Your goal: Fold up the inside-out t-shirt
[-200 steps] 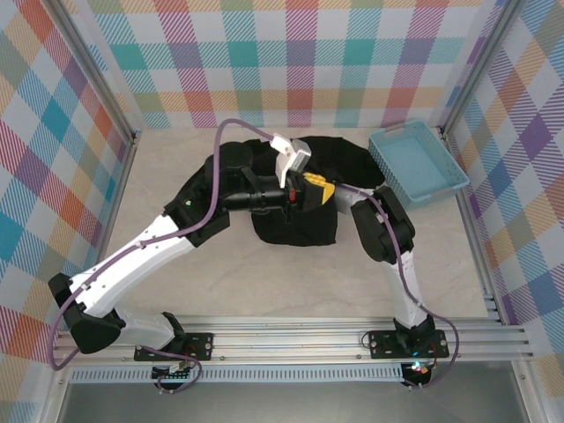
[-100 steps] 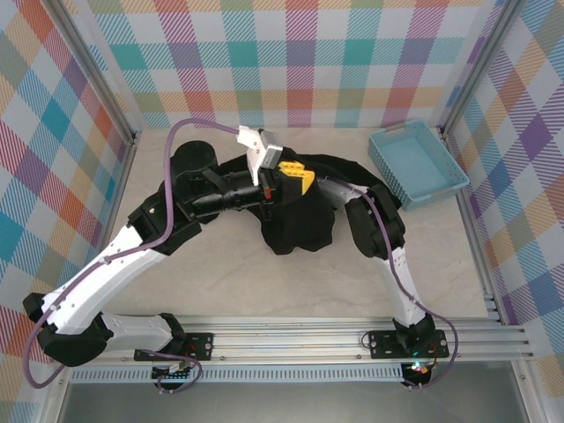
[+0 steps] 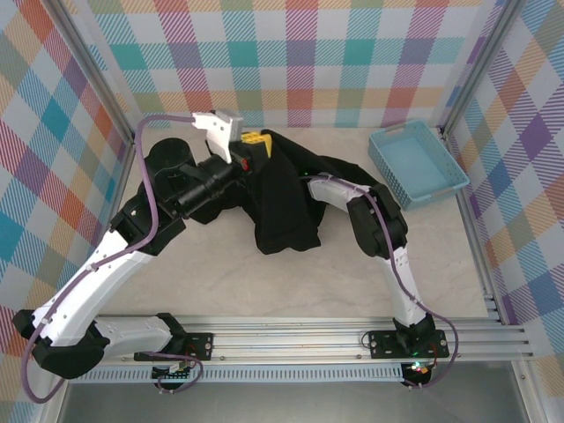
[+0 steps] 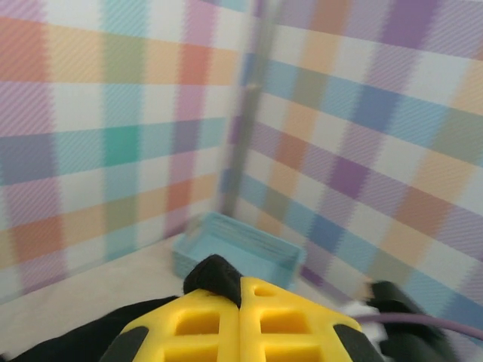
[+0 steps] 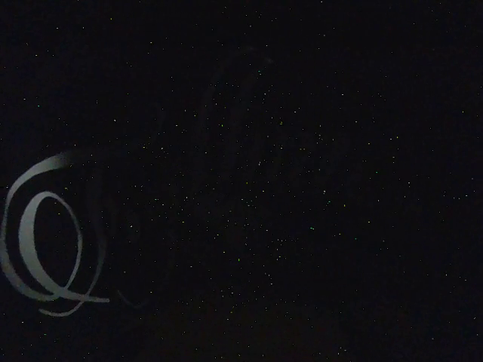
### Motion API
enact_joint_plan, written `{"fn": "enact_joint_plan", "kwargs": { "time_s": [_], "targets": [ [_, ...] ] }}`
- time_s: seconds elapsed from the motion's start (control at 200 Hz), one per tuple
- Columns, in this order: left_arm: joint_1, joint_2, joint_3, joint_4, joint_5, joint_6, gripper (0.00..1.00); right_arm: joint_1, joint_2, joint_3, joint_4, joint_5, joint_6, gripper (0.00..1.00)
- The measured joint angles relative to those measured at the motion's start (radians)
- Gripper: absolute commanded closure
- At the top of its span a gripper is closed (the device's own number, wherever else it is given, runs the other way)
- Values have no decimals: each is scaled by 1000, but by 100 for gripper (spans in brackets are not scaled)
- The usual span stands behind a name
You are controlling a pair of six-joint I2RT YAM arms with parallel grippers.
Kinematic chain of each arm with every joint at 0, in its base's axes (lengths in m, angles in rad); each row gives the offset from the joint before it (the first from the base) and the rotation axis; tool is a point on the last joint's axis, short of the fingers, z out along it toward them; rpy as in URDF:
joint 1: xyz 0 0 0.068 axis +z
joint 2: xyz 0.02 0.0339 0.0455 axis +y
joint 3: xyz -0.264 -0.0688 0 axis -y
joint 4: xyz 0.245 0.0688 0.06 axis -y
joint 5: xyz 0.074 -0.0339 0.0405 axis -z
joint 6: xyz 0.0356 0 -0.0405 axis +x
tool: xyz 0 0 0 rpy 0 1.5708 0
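Inside-out t-shirt (image 3: 284, 204): 1, pinched in left gripper (image 4: 240, 296); blue basket (image 3: 386, 169): 1.

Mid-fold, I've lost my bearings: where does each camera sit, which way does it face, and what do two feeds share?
Top external: above and behind the bases, looking down at the table; both arms show.
Left wrist: on the left gripper, facing the basket in the far right corner; yellow jaws pinch the t-shirt.
Right wrist: almost black, probably against cloth.
Shared: top and left wrist both show basket and t-shirt.
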Motion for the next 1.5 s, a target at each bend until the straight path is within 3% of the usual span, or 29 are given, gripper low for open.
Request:
{"fn": "enact_joint_plan", "kwargs": {
  "time_s": [0.125,0.275,0.47,0.56,0.92,1.19,1.5],
  "targets": [
    [94,0,-14,-23,-109,-19,100,-1,-58,-82,-1,-32,-31,100],
    [286,21,-32,-53,-204,-50,100,-5,-138,-170,-27,-67,-79,100],
    [579,125,-51,-79,-220,-124,100,-12,-275,-255,-39,-107,-140,100],
    [645,194,-59,-89,-221,-140,100,-15,-333,-273,-40,-141,-162,100],
    [675,465,-144,-59,-176,-177,100,-20,-394,-243,-39,-266,-225,100],
    [772,493,-185,-41,-167,-212,100,-75,-446,-260,-39,-266,-240,100],
    [663,541,-341,71,-56,-288,100,-99,-536,-197,100,-418,-177,100]
  ]
}}
